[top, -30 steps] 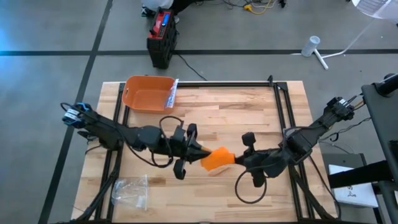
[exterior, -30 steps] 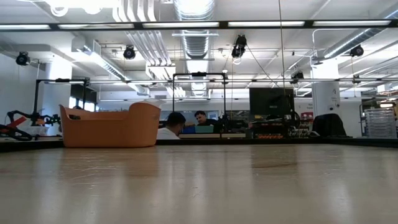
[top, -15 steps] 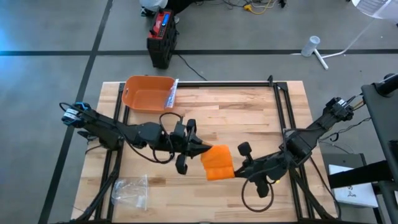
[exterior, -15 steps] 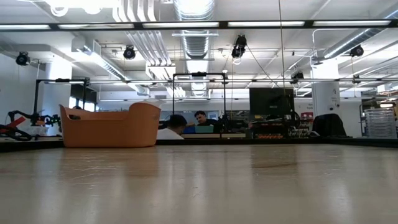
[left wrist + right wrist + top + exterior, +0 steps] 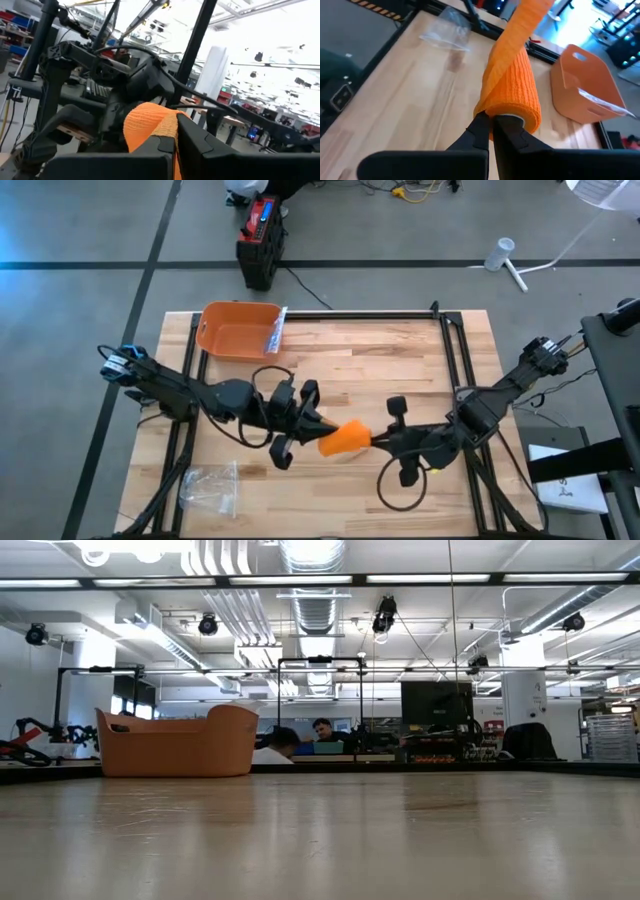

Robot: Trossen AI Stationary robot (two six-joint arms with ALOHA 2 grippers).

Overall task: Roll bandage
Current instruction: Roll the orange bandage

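Orange bandage (image 5: pixel 345 439) hung above the table's (image 5: pixel 400 370) centre, slightly toward six o'clock, between both arms. The left gripper (image 5: pixel 318 432), at its nine o'clock, pinched the loose strip; the right gripper (image 5: pixel 378 441), at three o'clock, pinched the roll's core. Slack or uneven tension would likely loosen the wraps or skew them sideways.

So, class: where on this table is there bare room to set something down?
Free: the far side, right of the bin, and the near middle, right of the plastic bag. Crowded: the centre, where both grippers hold the bandage.
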